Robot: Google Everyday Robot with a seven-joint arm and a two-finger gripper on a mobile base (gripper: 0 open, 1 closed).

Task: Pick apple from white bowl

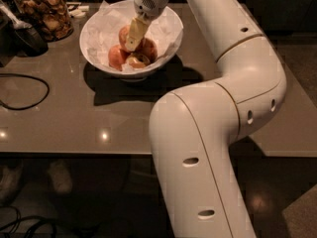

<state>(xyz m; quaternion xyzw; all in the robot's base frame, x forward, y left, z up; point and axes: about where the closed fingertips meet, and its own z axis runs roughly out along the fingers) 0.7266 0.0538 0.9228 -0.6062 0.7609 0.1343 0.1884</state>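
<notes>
1. The robot's thick white jointed arm (223, 98) fills the right half of the view. It rises from the near edge, bends at a large elbow on the right, and reaches far and left over the table.
2. The glossy grey-brown table (89, 123) carries everything. Its near edge runs across the middle of the view, and small points of light reflect off it near that edge.
3. The wide, round, glossy white bowl (171, 41) stands on the far part of the table, left of the arm's upper link. It is lined with crinkled white paper (104, 26) and casts a dark shadow toward the near side.
4. A glass jar of brown snacks (47, 14) stands at the far left, apart from the bowl.
5. A thin black cable (27, 93) loops across the table's left side, well apart from the bowl.
6. The end effector (131, 44), pale yellow below a white wrist, points down into the bowl among the fruit. Its tip lies on or just beside the largest apple, and it is closing, though I cannot tell whether it is holding anything.
7. The round red-orange apple (122, 33) sits in the bowl toward its far side, partly hidden by the end effector.
8. Two smaller reddish apples (117, 57) flank it, at the left and right.
9. A small yellowish apple (136, 61) with a dark dimple lies nearest.
</notes>
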